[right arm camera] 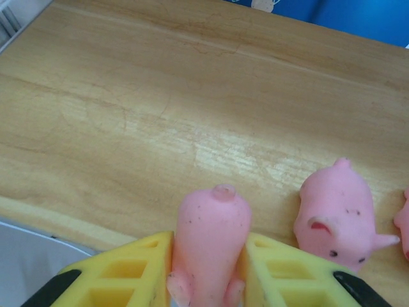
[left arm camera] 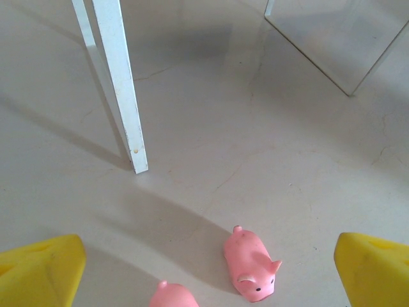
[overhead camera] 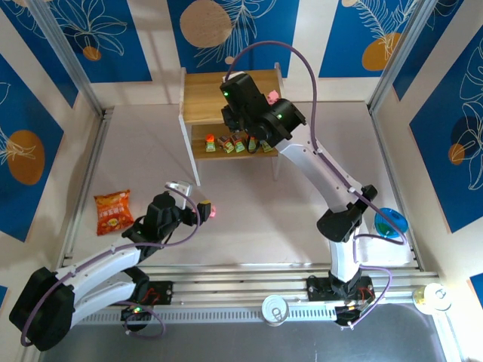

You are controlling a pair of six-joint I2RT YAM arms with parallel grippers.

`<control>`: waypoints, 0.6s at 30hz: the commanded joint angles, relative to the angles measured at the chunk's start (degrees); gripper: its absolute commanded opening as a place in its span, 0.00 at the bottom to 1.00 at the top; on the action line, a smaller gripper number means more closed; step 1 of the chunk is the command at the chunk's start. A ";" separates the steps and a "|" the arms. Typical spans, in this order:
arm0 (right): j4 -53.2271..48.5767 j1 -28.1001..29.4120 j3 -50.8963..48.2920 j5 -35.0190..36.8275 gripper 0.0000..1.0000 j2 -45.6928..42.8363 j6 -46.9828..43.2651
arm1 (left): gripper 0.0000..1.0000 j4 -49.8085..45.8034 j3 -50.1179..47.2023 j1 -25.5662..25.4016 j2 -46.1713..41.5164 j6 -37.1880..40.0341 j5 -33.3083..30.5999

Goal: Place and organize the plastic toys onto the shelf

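Note:
My right gripper is shut on a pink pig toy, held tail-forward just above the shelf's wooden top board. A second pig lies on that board to its right, and the edge of a third shows beyond. In the top view the shelf stands at the back, with several blocky toys in a row on its lower tier. My left gripper is open low over the table, and two pigs lie between its yellow fingers.
A white shelf leg stands ahead of the left gripper. An orange snack bag lies at the left. A blue bowl sits near the right arm's base. A can rests on the front rail.

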 commanded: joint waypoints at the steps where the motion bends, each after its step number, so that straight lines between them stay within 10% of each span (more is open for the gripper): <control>1: -1.73 -0.67 3.30 -0.94 0.30 1.10 -1.60 | 1.00 1.45 -0.16 -0.43 -0.53 1.10 0.59; 18: -3.56 -2.18 7.17 -0.88 0.31 4.35 -2.93 | 1.00 1.27 -0.11 -0.46 -0.58 0.90 0.46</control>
